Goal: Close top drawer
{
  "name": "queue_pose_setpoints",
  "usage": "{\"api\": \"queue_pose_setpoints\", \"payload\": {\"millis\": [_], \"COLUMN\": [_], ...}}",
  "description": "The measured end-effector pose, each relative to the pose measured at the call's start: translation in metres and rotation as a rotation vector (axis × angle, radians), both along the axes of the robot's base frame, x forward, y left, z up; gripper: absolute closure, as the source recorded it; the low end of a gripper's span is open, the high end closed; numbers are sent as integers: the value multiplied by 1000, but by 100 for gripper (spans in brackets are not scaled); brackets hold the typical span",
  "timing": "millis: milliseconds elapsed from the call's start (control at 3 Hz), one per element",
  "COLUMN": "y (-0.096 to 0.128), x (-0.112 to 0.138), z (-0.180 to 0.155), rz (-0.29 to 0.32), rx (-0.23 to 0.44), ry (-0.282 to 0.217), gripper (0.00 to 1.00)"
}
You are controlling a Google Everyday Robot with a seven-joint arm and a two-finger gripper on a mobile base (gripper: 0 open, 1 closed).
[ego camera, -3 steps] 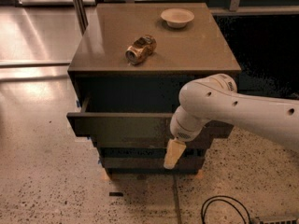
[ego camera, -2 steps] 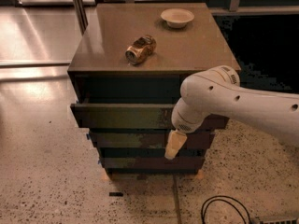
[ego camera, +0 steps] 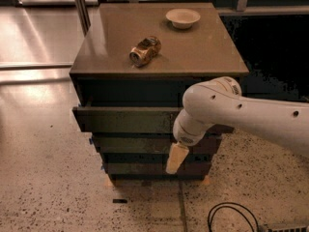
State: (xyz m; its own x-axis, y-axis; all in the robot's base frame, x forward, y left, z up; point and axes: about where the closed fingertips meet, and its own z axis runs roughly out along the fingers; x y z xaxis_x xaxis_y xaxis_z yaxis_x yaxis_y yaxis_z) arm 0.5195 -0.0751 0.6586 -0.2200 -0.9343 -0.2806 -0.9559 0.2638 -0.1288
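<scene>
Grey-olive drawer [ego camera: 123,120]: uppermost of three, just under the worktop's [ego camera: 203,52] front edge. It's not home yet. Its front stands proud of the cabinet [ego camera: 82,92], forward of the worktop's front edge, with a dark gap above it.

Handling, my read:
- Stiff flat panel on slides with no handle, so there's nothing to grip. It's a push job.
- Wide and shallow, so an off-centre push could rack it and bind the slides. Best contact is on the flat face near mid-width, square to the front.
- Probably light; contents not visible, so can't confirm.
- The face looks smooth, so a glancing contact may skid along it. Go in normal to the face and keep it slow.

Arm [ego camera: 251,115] comes in from the right and its wrist covers the right part of the drawer front. Can't tell if it's touching the face.

End effector [ego camera: 176,157] hangs below the wrist, pointing down at the floor [ego camera: 48,178]. It's in front of the lower fronts [ego camera: 135,144], right of centre and below the drawer. Can't tell whether it's wide or narrow. It's holding nothing that I can see.

On the worktop:
- can [ego camera: 145,50] on its side, centre-left and towards the front edge. It may roll if the drawer slams.
- bowl [ego camera: 182,17] near the back edge, right of centre.
</scene>
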Motion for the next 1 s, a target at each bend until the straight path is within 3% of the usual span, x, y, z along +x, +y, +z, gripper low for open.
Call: {"api": "queue_pose_setpoints", "payload": {"millis": [333,1000], "y": [11,-7], "x": [0,40], "z": [-23,-26], "rz": [20,-22], "rx": [12,-11], "ry": [40,1], "gripper": [0,0]}}
